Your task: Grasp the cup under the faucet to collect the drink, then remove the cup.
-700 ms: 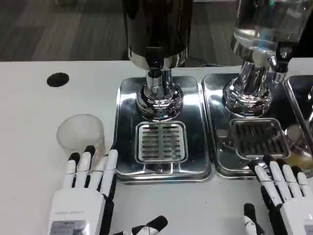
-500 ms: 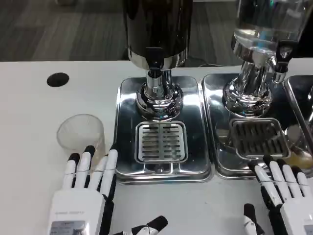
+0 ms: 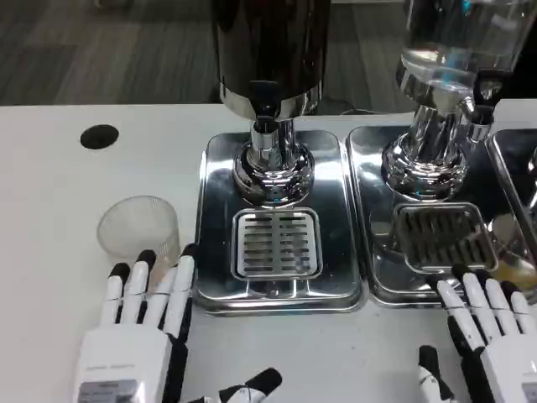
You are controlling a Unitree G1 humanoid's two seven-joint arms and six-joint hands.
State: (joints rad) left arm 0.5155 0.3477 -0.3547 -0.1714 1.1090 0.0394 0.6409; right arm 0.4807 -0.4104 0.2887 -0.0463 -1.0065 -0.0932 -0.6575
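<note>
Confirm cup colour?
The cup is frosted, translucent white plastic with no print; it shows best in the head view.

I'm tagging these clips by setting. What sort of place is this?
Probably a self-serve drink station in a lab or office: two beverage dispensers, a dark one and a clear one, stand on steel drip trays on a white table, with a plastic cup alongside.
</note>
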